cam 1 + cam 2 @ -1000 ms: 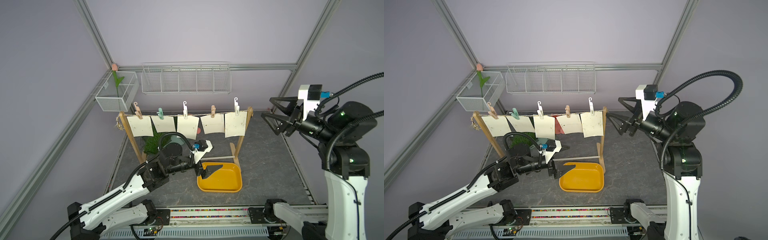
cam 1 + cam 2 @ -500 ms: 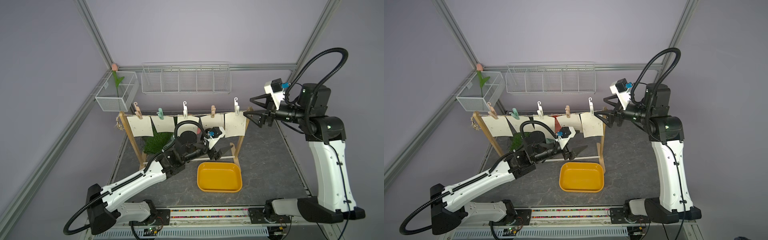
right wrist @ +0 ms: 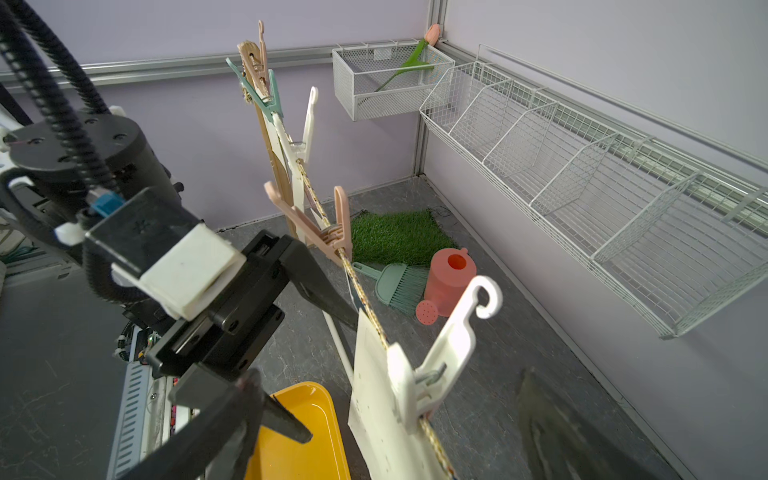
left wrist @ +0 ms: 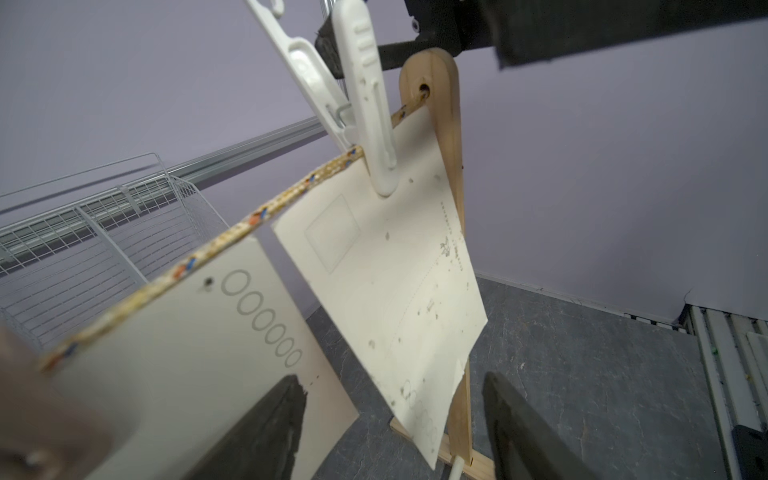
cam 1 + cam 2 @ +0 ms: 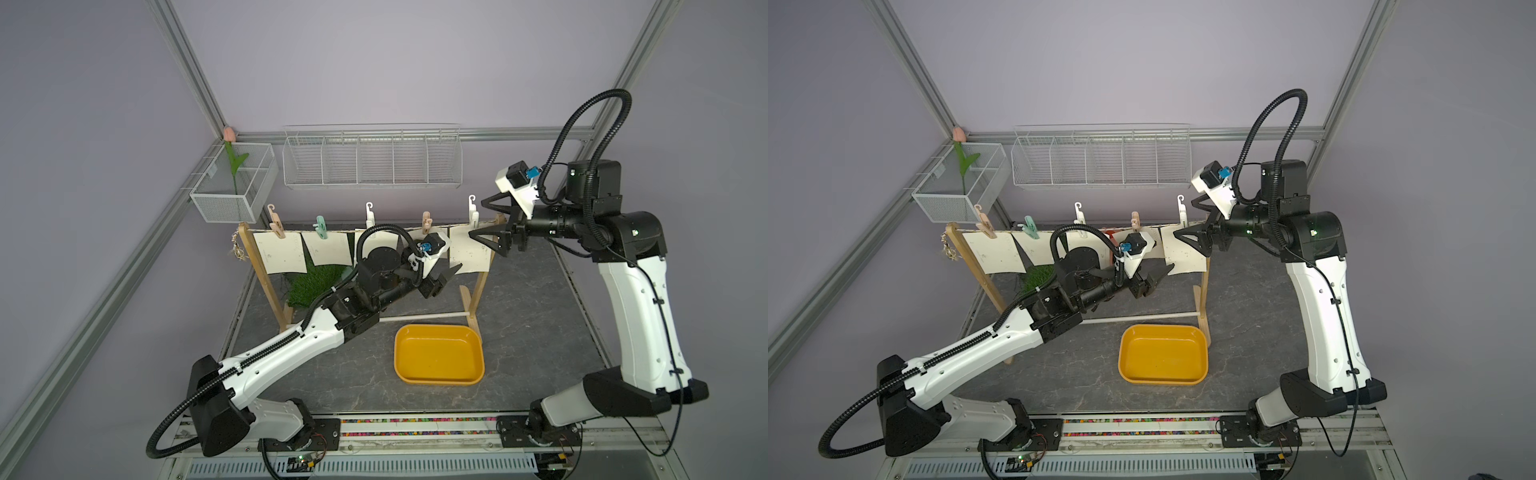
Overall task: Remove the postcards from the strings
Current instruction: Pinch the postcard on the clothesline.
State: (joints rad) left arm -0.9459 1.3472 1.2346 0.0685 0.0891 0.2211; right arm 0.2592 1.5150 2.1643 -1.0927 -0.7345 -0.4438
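Postcards (image 5: 280, 257), five of them, hang in a row from the string (image 5: 301, 229) across the top of the wooden rack (image 5: 268, 282). Each is pinned by a clothespin, and both top views show it, with the middle cards partly hidden by the left arm. The left jaws (image 5: 446, 276) are raised in front of the rack near its right end, spread open by the lower edge of the rightmost postcard (image 5: 471, 255). The right jaws (image 5: 478, 219) reach in from beyond the rack's right post, gaping wide at the height of the white clothespin (image 5: 472, 208) on that card. A yellow tray (image 5: 399, 353) sits on the desk (image 5: 540, 332) just in front of the rack's right foot.

From the left wrist, the rightmost postcard hangs tilted under its white clothespin, close beside the rack's post. Its lower corner dips between the two dark fingers (image 4: 270, 428), which stand apart with a gap on either side of the paper.

From the right wrist, the string runs away along the rack, and the white clothespin clamps the nearest card to it. One blurred finger (image 3: 561, 436) of the right jaws shows on the rack's far side; I cannot tell whether it touches anything. The left jaws show open on the rack's near side. A pink watering can (image 3: 451, 282) stands behind the rack.
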